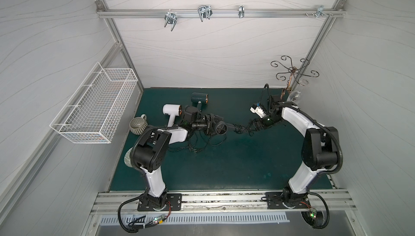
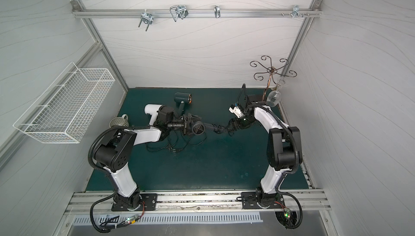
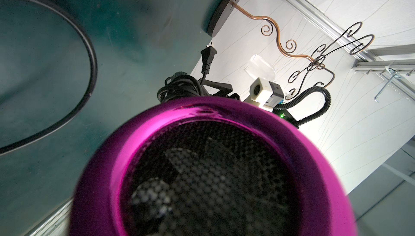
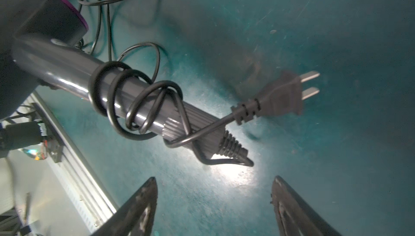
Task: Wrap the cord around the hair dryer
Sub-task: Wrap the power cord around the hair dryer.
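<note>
We note the left pincer [image 1: 215,124] grasping the hair dryer [image 1: 221,128]. The right pincer [image 4: 215,178] stands released; just ahead of it the cord [image 4: 116,102] coils around the handle [image 4: 67,66].

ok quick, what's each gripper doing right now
left gripper: closed on the purple hair dryer
right gripper: open, holding nothing, facing the plug

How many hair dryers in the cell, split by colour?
white hair dryer: 1
dark green hair dryer: 1
black and magenta hair dryer: 1
Total: 3
</note>
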Tool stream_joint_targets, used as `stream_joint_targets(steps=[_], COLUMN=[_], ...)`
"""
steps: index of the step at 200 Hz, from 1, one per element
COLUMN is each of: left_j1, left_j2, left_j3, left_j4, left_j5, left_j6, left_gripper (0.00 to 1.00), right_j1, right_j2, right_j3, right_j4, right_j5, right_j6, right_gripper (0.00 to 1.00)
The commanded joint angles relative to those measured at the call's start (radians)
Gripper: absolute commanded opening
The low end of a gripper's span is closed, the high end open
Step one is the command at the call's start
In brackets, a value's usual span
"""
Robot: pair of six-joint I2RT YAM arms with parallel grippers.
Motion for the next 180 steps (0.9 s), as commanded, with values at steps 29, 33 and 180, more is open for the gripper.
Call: stream_joint_targets(steps=[29, 33, 180], left_j1=[0.006, 0.007, 0.012], left_j2=[-0.027, -0.027, -0.033], left_j3=[0.036, 0.036, 0.035], left_j4=[0.128, 0.128, 0.148], left_j5=[0.024, 0.024, 0.023], left_j6=[-0.045, -0.046, -0.063], left_gripper=[0.0, 0.0, 0.0], right_j1=[0.046, 0.051, 0.06], right_j2=[-0.17, -0.178, -0.355], right_j3=[-0.16, -0.172, -0.527], right_j4=[0.204, 0.217, 0.922], right_j5=[-0.042, -0.037, -0.15], right_j6=[0.043, 0.045, 0.189], right_gripper=[0.85, 0.85, 0.99])
